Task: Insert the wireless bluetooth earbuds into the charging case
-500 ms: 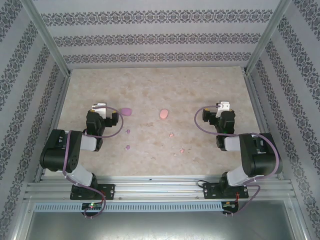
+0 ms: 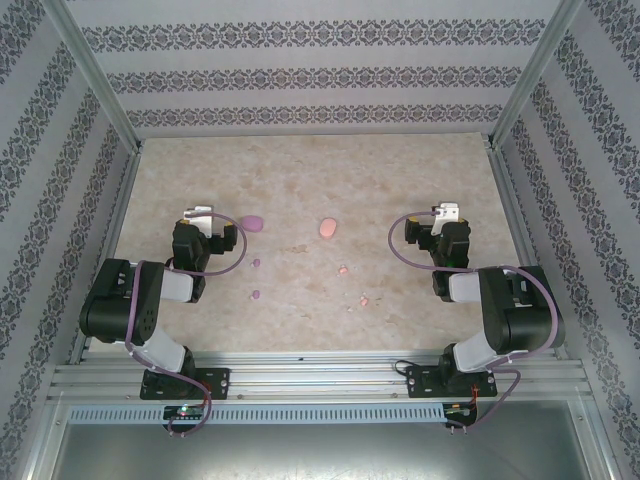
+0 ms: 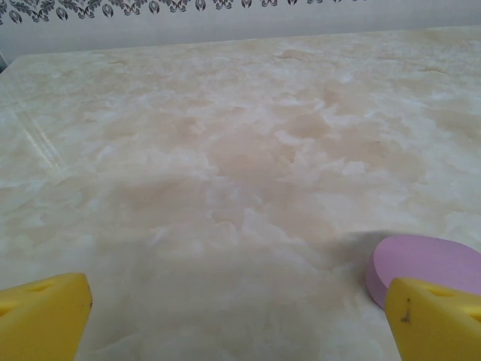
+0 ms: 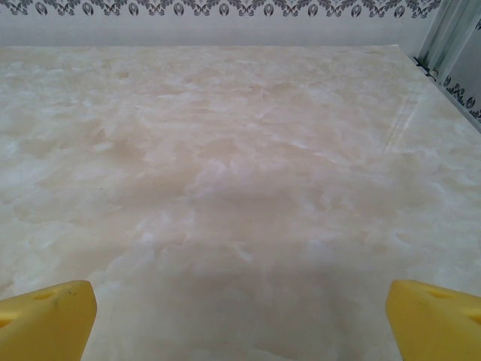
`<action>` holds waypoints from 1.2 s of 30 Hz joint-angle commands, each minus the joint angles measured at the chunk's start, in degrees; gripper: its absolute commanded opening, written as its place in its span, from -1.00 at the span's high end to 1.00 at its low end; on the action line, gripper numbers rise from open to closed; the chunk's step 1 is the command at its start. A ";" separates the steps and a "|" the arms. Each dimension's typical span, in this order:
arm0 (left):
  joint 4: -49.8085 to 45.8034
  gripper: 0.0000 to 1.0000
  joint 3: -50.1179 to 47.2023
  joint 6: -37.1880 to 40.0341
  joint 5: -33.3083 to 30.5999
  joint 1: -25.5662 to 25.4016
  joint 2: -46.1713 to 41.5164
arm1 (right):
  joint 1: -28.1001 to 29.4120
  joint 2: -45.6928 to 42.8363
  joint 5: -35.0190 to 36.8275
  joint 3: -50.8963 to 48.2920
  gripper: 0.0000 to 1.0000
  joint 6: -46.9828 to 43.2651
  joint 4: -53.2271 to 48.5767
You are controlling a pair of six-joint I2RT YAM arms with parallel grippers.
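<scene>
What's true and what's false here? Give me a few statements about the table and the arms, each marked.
1. The purple case lies close to the left end effector. True.
2. The right end effector holds a pink earbud. False: it is open and holds nothing.
3. Two purple earbuds lie loose on the table. True.
4. The pink earbuds sit inside the pink case. False: they lie on the table, apart from it.
</scene>
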 commanded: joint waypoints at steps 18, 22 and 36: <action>-0.32 -1.00 -0.11 0.10 0.23 0.57 -0.50 | -0.20 -0.45 -1.56 1.11 -0.96 -0.27 0.52; -0.24 -1.00 -0.11 0.10 0.26 0.52 -0.50 | -0.20 -0.45 -1.55 1.11 -0.96 -0.28 0.52; -1.71 -1.00 0.60 -0.64 -0.29 0.78 -0.55 | -0.64 -0.32 -2.54 1.36 -0.96 0.05 0.17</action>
